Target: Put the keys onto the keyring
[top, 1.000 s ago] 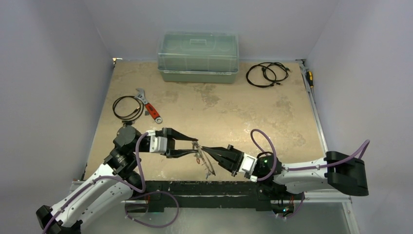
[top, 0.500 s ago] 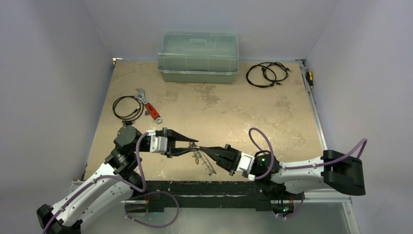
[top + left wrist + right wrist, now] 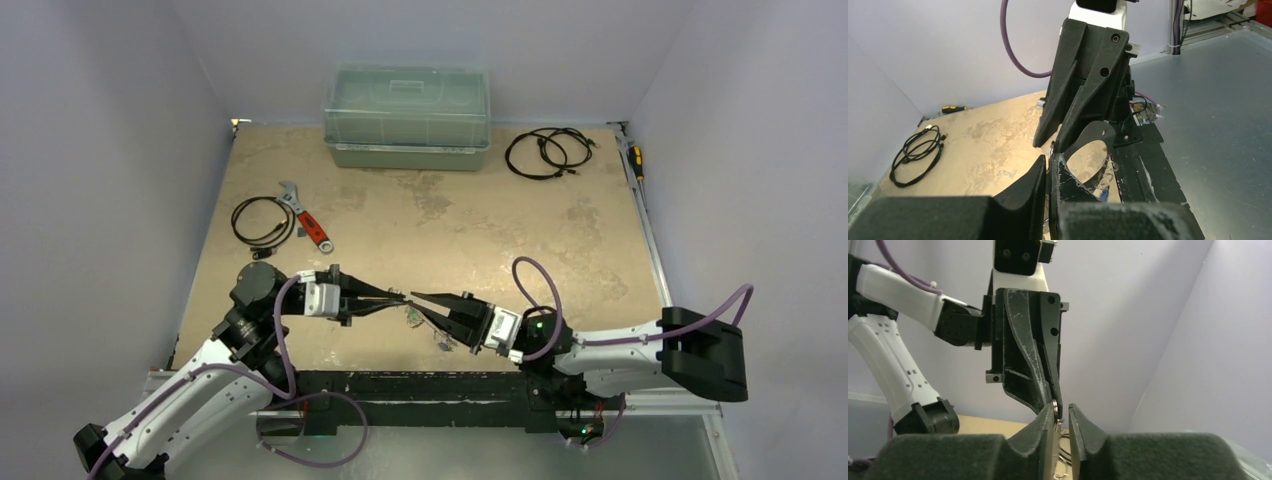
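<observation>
The two grippers meet tip to tip high over the near middle of the table. My left gripper (image 3: 399,297) is shut on the thin silvery keyring (image 3: 1051,151), whose edge shows between its fingertips. My right gripper (image 3: 1062,410) faces it with a narrow gap between its jaws. The keyring (image 3: 1054,408) lies against the right gripper's left finger only. Keys (image 3: 413,318) hang below the ring, and one with a blue tag (image 3: 1104,193) shows in the left wrist view. Most of the ring is hidden behind the fingers.
A clear lidded plastic box (image 3: 406,118) stands at the back. A black cable coil (image 3: 546,152) lies back right, and a second coil (image 3: 262,220) and an orange-handled wrench (image 3: 305,222) lie left. A screwdriver (image 3: 634,160) rests on the right edge.
My left gripper has closed onto the keyring. The right gripper's jaws, shut before, have parted a little. Both grippers have stayed nearly in place.
</observation>
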Controlling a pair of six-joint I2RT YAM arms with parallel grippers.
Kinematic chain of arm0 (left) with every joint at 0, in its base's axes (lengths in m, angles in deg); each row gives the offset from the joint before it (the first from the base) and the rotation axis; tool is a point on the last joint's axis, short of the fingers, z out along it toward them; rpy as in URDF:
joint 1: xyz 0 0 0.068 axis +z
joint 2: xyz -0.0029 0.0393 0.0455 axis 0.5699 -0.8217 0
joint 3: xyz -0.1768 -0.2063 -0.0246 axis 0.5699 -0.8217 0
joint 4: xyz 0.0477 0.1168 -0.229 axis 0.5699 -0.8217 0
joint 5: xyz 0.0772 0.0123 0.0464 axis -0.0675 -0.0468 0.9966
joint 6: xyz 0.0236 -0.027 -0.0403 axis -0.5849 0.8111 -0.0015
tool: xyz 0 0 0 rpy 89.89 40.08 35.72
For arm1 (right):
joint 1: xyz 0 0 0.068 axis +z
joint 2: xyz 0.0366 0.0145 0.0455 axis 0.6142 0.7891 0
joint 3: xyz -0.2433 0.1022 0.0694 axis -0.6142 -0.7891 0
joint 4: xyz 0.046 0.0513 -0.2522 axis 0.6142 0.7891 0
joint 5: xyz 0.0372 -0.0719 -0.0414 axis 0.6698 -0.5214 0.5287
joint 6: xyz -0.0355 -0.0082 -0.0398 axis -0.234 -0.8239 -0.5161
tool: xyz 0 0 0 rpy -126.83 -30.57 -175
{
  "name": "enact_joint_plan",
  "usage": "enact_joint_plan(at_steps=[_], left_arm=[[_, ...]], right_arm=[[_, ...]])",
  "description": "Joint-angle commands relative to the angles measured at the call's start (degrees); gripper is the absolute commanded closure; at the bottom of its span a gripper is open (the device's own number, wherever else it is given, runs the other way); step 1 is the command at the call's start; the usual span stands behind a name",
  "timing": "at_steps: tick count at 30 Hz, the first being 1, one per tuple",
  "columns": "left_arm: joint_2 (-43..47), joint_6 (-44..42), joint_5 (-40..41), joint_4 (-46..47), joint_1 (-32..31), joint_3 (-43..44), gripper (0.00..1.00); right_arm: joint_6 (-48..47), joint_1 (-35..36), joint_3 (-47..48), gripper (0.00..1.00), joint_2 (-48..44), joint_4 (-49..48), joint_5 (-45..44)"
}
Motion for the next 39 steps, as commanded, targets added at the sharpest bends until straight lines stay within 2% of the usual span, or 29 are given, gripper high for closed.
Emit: enact_joint_plan(at_steps=[1, 3, 6, 12, 15, 17, 25, 28, 31, 36, 38, 39], left_arm=[[0.6, -1.0, 5.0, -1.8, 0.0, 1.2, 1.00], [0.3, -0.9, 6.0, -2.7, 0.0, 1.6, 1.00], [0.3, -1.0, 7.7, -3.1, 0.1, 1.7, 1.00], [-0.1, -2.0, 12.5, -5.5, 0.2, 2.5, 1.00], [-0.8, -2.5, 14.5, -6.8, 0.4, 3.2, 1.00], [-1.1, -2.2, 15.5, -7.0, 0.7, 3.3, 1.00], [-1.8, -2.1, 17.7, -7.5, 1.2, 3.5, 1.00], [-2.2, -1.8, 17.8, -7.7, 1.3, 3.6, 1.00], [-2.3, -1.9, 18.3, -8.2, 1.3, 3.6, 1.00], [-2.7, -1.6, 18.8, -8.4, 1.3, 3.9, 1.00], [-2.8, -1.4, 19.3, -8.5, 1.4, 4.0, 1.00], [-2.8, -1.3, 19.5, -8.6, 1.4, 4.0, 1.00]], right_arm=[[2.3, -0.1, 1.6, 0.67, -0.3, -6.5, -4.5], [2.6, -0.1, 0.4, 0.52, -1.5, -6.8, -6.6], [2.3, -0.1, -0.6, 0.45, -5.8, -2.0, -9.4], [5.6, -0.1, 1.7, 0.29, -16.7, 20.0, -11.8], [8.6, 0.0, 3.6, 0.24, -17.6, 29.9, -13.3], [11.2, 0.0, 4.4, 0.22, -16.4, 32.9, -13.3], [20.1, 0.0, 7.8, 0.20, -7.9, 35.6, -17.9], [20.2, 0.0, 10.0, 0.26, -3.6, 37.0, -20.2], [20.2, 0.0, 11.2, 0.42, -0.8, 37.0, -21.9], [20.1, 0.0, 14.4, 0.86, 2.8, 40.3, -27.0], [20.0, 0.1, 15.7, 0.98, 4.0, 42.1, -29.2], [19.7, 0.0, 16.1, 1.00, 4.5, 42.8, -30.0]])
